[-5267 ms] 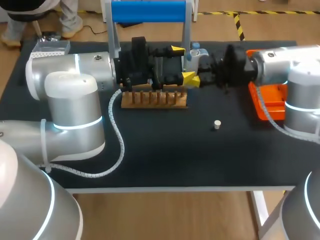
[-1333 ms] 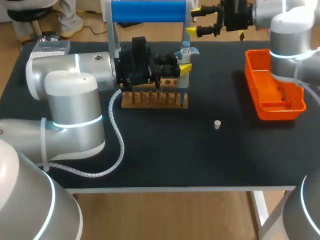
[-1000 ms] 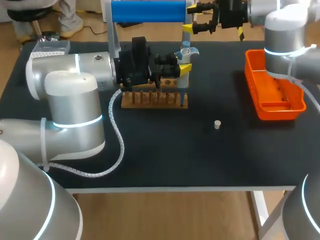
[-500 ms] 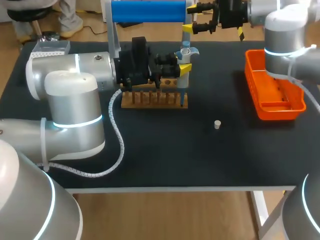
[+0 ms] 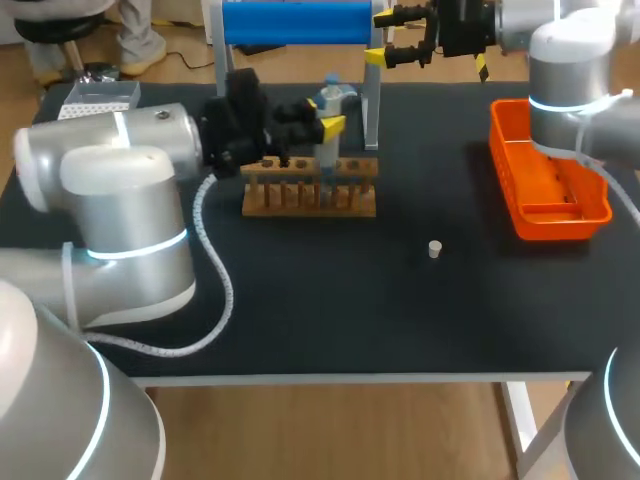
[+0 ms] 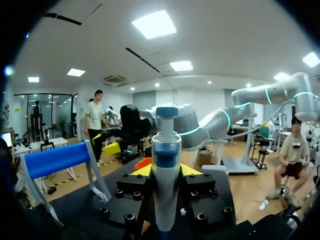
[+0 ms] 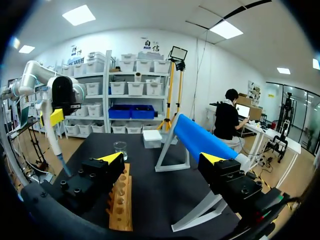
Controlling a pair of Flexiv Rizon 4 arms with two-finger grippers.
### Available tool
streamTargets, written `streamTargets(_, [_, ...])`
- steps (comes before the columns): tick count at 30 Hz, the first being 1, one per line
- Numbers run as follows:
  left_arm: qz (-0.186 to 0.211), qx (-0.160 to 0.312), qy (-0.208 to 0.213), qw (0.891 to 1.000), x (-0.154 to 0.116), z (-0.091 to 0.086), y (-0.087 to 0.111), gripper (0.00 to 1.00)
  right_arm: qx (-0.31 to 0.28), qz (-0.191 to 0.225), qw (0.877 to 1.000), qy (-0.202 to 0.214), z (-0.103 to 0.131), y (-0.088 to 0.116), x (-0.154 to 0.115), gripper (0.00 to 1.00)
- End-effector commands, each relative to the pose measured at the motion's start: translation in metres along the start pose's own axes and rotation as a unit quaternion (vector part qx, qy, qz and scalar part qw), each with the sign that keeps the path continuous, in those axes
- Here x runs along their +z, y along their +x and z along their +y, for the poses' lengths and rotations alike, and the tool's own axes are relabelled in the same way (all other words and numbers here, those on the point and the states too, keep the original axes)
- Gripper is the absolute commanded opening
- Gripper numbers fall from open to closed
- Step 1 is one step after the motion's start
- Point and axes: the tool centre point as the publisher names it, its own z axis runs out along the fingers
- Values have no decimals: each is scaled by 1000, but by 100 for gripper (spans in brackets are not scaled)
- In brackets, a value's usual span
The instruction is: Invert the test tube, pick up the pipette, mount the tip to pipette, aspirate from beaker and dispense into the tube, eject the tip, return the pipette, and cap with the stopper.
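Left pincer (image 6: 166, 172): clenched on the pipette (image 6: 166, 150), which stood upright above the wooden rack (image 5: 310, 196).
Right pincer (image 5: 379, 38): released, beside the blue stand (image 5: 297, 22).

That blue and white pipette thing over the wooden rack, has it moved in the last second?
Yes. The pipette has shifted left along the wooden rack, from over its right end to about its middle.
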Motion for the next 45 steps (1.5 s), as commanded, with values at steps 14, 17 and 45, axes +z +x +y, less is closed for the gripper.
streamTargets(14, [-35,-9,-63,997,-83,-23,-79,0,0,2,1000,1,0,-1,-1,100])
streamTargets(17, [-41,-13,-70,997,-87,-22,-93,0,0,2,1000,1,0,-1,-1,100])
streamTargets(45, [-195,-52,-104,974,-55,-15,-188,0,0,2,1000,1,0,-1,-1,100])
